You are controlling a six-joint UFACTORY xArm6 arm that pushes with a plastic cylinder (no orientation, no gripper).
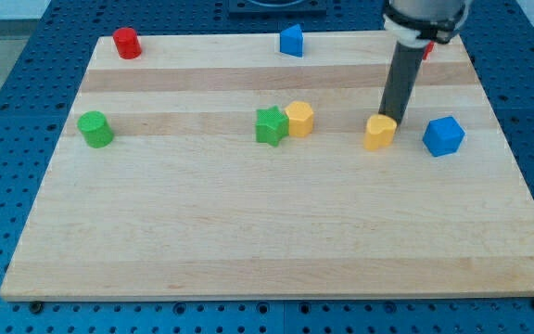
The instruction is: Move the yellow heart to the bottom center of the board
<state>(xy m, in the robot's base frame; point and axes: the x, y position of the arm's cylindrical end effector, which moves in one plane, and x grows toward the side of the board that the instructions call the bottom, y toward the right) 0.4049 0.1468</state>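
No jaws are fitted, so nothing is being gripped: the rod's tip (395,119) is touching the yellow heart (379,133) at right of centre, seemingly starting the push, needing travel toward bottom centre.

Straight dark rod (398,85), grey-black mount w/ white band.

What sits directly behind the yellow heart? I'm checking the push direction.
My tip stands just behind the yellow heart-shaped block, at its upper right edge. Whether they touch cannot be seen; the heart covers the tip's very end.
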